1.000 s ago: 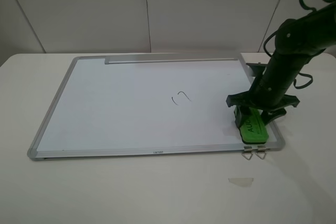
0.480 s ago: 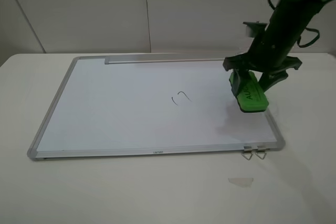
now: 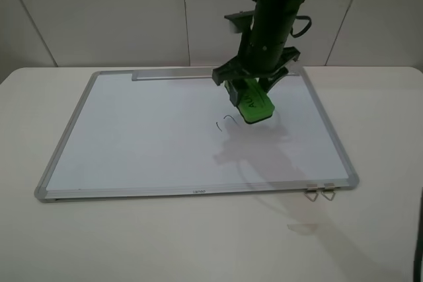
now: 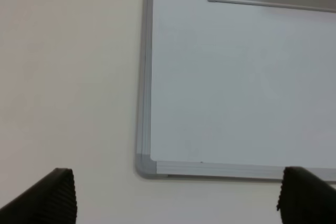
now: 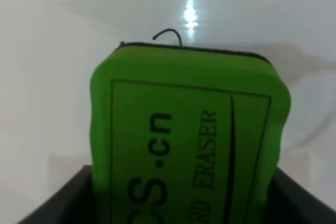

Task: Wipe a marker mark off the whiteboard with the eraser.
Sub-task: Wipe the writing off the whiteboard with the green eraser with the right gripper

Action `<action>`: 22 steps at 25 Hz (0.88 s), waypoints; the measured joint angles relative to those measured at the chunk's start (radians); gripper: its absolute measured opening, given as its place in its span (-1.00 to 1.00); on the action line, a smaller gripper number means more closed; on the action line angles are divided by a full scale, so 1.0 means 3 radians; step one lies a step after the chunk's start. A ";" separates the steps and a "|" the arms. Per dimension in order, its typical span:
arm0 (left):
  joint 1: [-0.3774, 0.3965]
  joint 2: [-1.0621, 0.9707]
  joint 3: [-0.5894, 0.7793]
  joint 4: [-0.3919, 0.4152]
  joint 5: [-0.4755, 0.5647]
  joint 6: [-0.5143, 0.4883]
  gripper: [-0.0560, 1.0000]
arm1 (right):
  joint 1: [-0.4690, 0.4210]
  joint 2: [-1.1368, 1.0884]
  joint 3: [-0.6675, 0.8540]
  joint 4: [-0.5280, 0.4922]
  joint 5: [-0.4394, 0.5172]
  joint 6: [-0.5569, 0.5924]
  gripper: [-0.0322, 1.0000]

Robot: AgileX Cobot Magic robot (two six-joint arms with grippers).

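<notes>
Clamping the eraser (image 5: 186, 129) — right fingers (image 5: 58, 205) pressed tight.

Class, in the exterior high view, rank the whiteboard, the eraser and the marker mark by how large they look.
1. whiteboard, by far the largest.
2. eraser, raised nearer the camera, yet the order stays clear.
3. marker mark, a thin squiggle.
</notes>
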 joint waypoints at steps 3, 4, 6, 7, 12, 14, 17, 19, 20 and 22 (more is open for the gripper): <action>0.0000 0.0000 0.0000 0.0000 -0.0003 0.0000 0.58 | 0.0110 0.0323 -0.0205 -0.0092 0.0029 -0.0007 0.22; 0.0000 0.0000 0.0000 0.0000 -0.0003 0.0000 0.58 | 0.0133 0.0436 -0.0275 -0.0107 0.0046 -0.0020 0.22; 0.0000 0.0000 0.0000 0.0000 -0.0003 0.0000 0.58 | 0.0151 0.0623 -0.0389 -0.0122 0.0052 -0.0081 0.22; 0.0000 0.0000 0.0000 -0.0003 -0.0003 0.0000 0.58 | 0.0162 0.0719 -0.0447 -0.0128 0.0052 -0.0112 0.22; 0.0000 0.0000 0.0000 -0.0007 -0.0003 0.0000 0.58 | 0.0174 0.0988 -0.0635 -0.0112 0.0101 -0.0161 0.22; 0.0000 0.0000 0.0000 -0.0007 -0.0003 0.0000 0.58 | 0.0174 0.1021 -0.0658 -0.0109 0.0101 -0.0161 0.21; 0.0000 0.0000 0.0000 -0.0007 -0.0003 0.0000 0.58 | 0.0174 0.1045 -0.0670 -0.0097 0.0112 -0.0161 0.21; 0.0000 0.0000 0.0000 -0.0007 -0.0003 0.0000 0.58 | 0.0174 0.1045 -0.0670 -0.0099 0.0109 -0.0185 0.21; 0.0000 0.0000 0.0000 -0.0007 -0.0003 0.0000 0.58 | 0.0174 0.1045 -0.0670 -0.0113 0.0106 -0.0185 0.21; 0.0000 0.0000 0.0000 -0.0007 -0.0003 0.0000 0.58 | 0.0174 0.1049 -0.0670 -0.0128 0.0102 -0.0185 0.21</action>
